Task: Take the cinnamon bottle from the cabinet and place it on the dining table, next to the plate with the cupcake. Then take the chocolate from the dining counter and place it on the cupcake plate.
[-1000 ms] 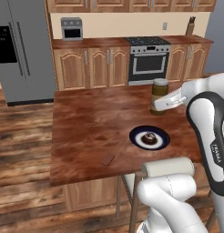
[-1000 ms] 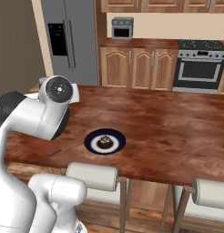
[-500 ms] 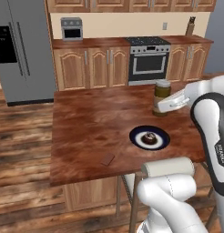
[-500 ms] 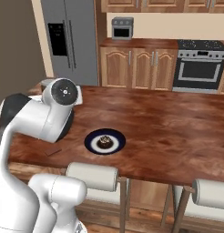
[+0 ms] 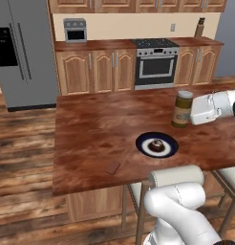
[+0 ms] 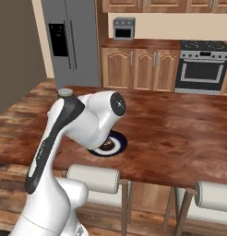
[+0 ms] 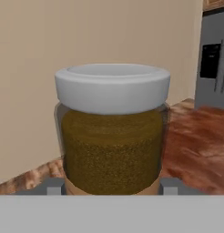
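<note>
Over the far right of the large dark reddish-brown glossy wooden dining table (image 5: 100,129), the white arm's gripper (image 5: 198,110) has carried the small brown cylindrical cinnamon bottle (image 5: 182,109) rightward and lower than it was a second ago. Its base is still well above the wood, upright, at about one o'clock from the round dark blue-black plate (image 5: 156,144) with the small dark cupcake (image 5: 157,143). I judge the first placement not yet finished; the lowering and the release remain. The jaws are closed on the jar's lower sides. Up close the jar is clear-walled, packed with grainy brown powder under a smooth pale lid. The thin flat brown chocolate bar (image 5: 112,167) lies untouched at eight o'clock from the plate.
</note>
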